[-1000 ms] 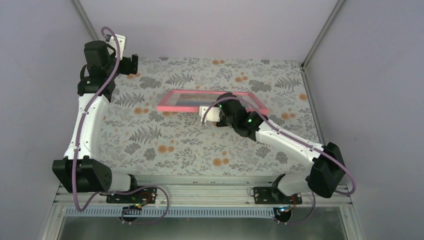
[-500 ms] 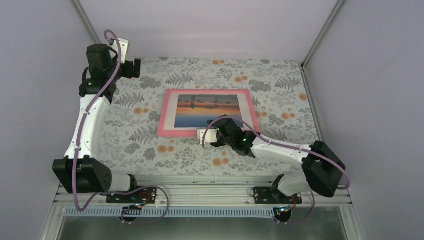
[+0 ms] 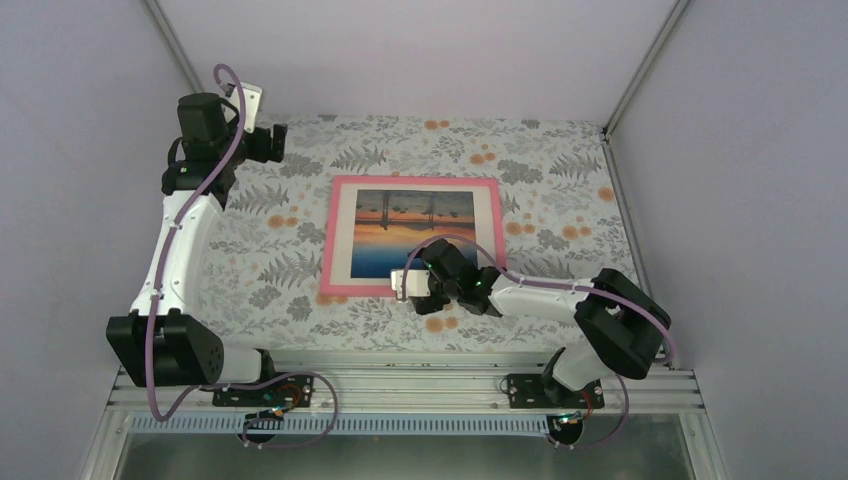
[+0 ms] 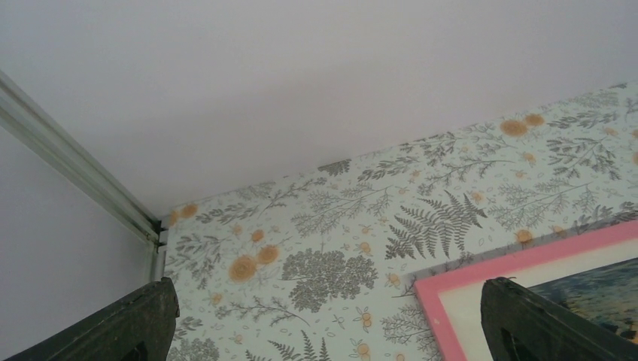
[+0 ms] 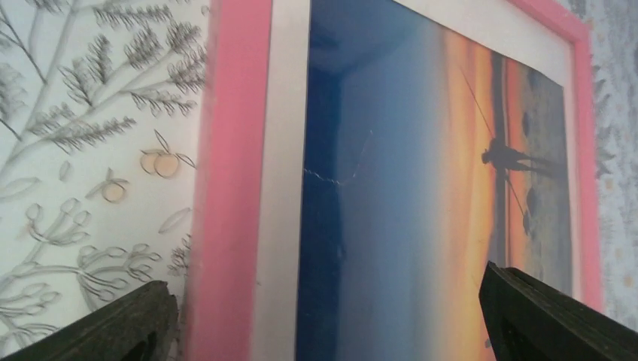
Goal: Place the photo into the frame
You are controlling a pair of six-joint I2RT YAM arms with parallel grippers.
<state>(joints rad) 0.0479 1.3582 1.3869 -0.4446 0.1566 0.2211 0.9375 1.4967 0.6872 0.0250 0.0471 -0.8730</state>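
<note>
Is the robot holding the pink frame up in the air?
No, the frame lies flat on the table with the photo facing up.

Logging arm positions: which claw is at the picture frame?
The right claw, open at the frame's near edge; the left claw hangs apart, beyond its far-left corner.

Glossy photo point(image 5: 391, 188), matt pink frame point(image 5: 226, 188)
</note>
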